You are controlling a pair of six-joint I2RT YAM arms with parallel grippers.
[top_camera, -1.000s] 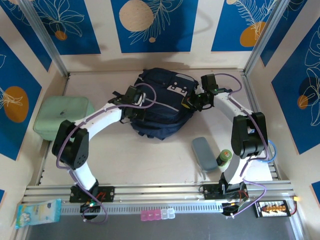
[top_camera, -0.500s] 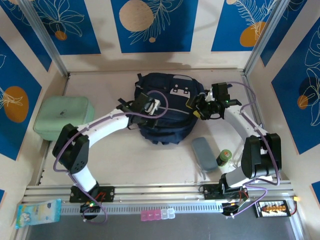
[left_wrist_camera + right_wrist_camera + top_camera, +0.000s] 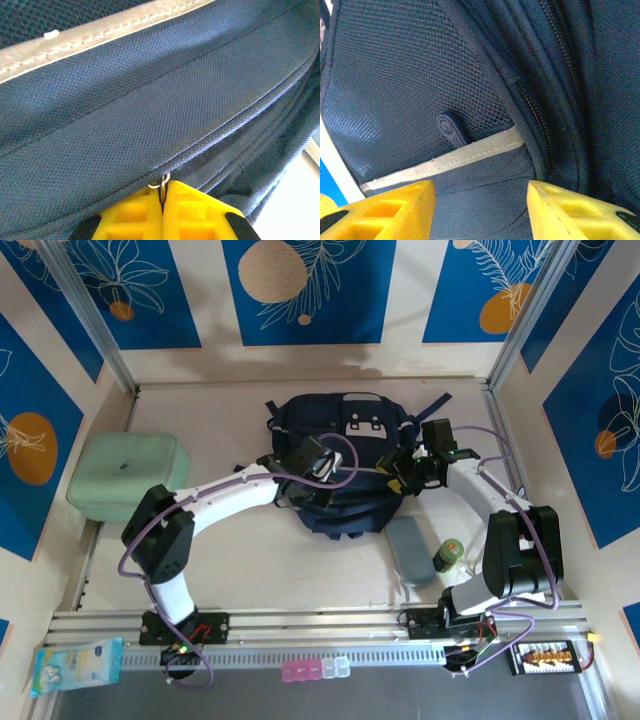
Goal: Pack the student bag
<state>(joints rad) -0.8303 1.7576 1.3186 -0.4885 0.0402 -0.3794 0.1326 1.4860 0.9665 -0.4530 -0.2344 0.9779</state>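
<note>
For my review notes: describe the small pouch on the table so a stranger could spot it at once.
Start at the big navy backpack mid-table. Just nearer than its right corner, by the right arm, lies the pouch. It is flat, long and grey-blue, unlike the small green bottle beside it.

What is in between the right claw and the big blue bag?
Nothing that I can see. The right claw stands open right up against the student bag, its fingers either side of the mesh pocket. The left claw is shut on the zipper pull, so nothing is between them either.
</note>
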